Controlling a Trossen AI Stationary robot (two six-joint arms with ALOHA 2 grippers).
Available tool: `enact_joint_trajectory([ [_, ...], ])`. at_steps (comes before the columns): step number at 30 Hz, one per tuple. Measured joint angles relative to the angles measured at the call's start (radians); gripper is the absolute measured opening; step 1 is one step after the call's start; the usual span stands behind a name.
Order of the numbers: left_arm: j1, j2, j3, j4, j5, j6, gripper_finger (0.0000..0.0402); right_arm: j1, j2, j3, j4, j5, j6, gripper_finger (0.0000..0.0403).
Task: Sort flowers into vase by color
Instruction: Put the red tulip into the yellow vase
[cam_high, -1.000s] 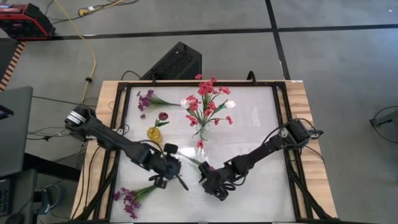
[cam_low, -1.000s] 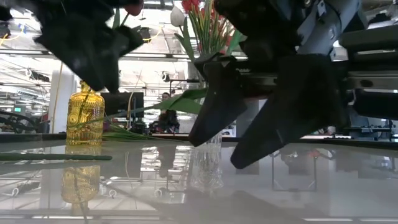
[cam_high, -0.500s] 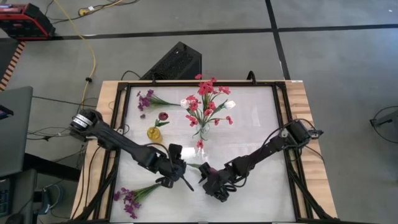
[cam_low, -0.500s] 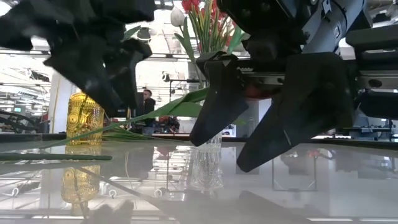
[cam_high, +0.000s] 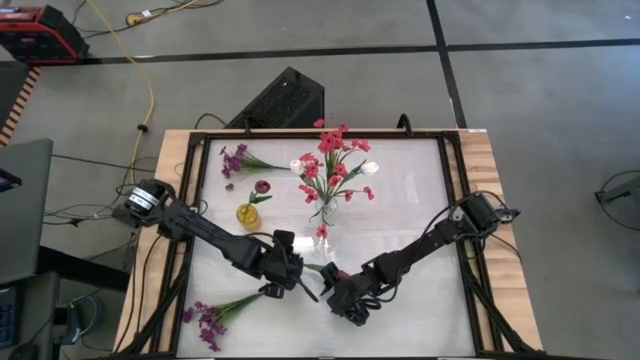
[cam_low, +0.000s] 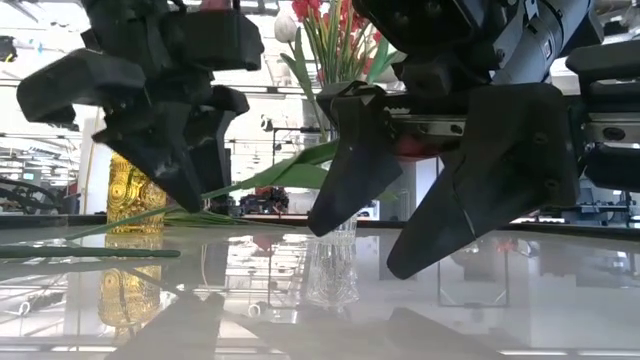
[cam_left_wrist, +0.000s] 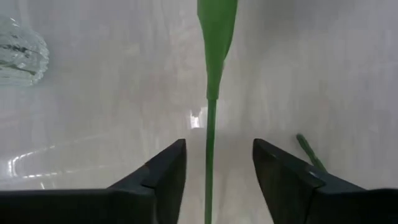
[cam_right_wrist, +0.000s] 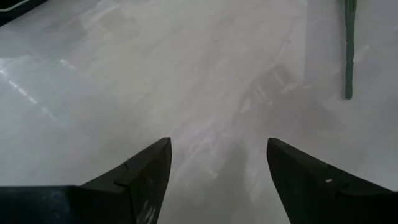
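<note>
Stem (cam_left_wrist: 210, 149), thin and green, lies flat on the glossy white worktop (cam_high: 420, 200) and runs straight up the gap between the left gripper's (cam_left_wrist: 216, 163) spread fingers, widening into a leaf (cam_left_wrist: 217, 31) farther out. From above it belongs to a red sprig (cam_high: 321, 233) lying near the middle of the worktop, bloom beside the right gripper, stem running left under the left gripper.

I judge it very light, springy rather than stiff, and plastic-slick. A wire-thin stem on a smooth surface can roll or skid out from under the fingers, so the pinch should be square across the bare stem just below the leaf, low enough to trap it against the worktop. The leaf and bloom are soft and would bend or slip if gripped, and a grip too near the stem's end would leave the bloom drooping.

The clear vase already holds a bunch of red flowers (cam_high: 335, 160) with white buds (cam_high: 370, 168) among them. It looks light and tippable, so the stem needs to go in gently. A small yellow vase (cam_high: 247, 213) stands to its left with a maroon bud (cam_high: 262, 186) by it. Purple sprigs lie at the far left (cam_high: 235, 160) and near left (cam_high: 207, 318).

The right gripper (cam_right_wrist: 217, 168) hovers close by over bare worktop, fingers spread wide, holding nothing.
</note>
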Motion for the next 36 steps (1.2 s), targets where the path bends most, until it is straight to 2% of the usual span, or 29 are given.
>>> enact_joint_trajectory([
  [3, 0.000, -0.002, 0.000, -0.004, 0.000, 0.000, 0.0141, -0.001, 0.000, 0.000, -0.003, 0.000, -0.007, 0.0290],
  [11, 0.017, 0.002, 0.000, -0.007, 0.030, -0.005, 0.0011, -0.008, 0.000, 0.000, -0.001, 0.000, -0.034, 0.0284],
  [18, 0.020, 0.002, 0.000, -0.007, 0.045, -0.005, 0.0002, -0.008, 0.000, 0.000, -0.001, 0.000, -0.037, 0.0255],
  [25, 0.020, 0.002, 0.000, -0.007, 0.046, -0.005, 0.0002, -0.008, 0.000, 0.000, -0.001, 0.000, -0.059, 0.0179],
  [29, 0.021, 0.002, 0.000, 0.009, 0.083, -0.016, 0.0002, -0.008, 0.000, 0.000, -0.002, -0.002, -0.056, 0.0145],
  [36, 0.044, 0.006, 0.000, 0.068, 0.184, -0.045, 0.0002, -0.008, 0.000, 0.000, 0.030, -0.003, -0.051, 0.0141],
])
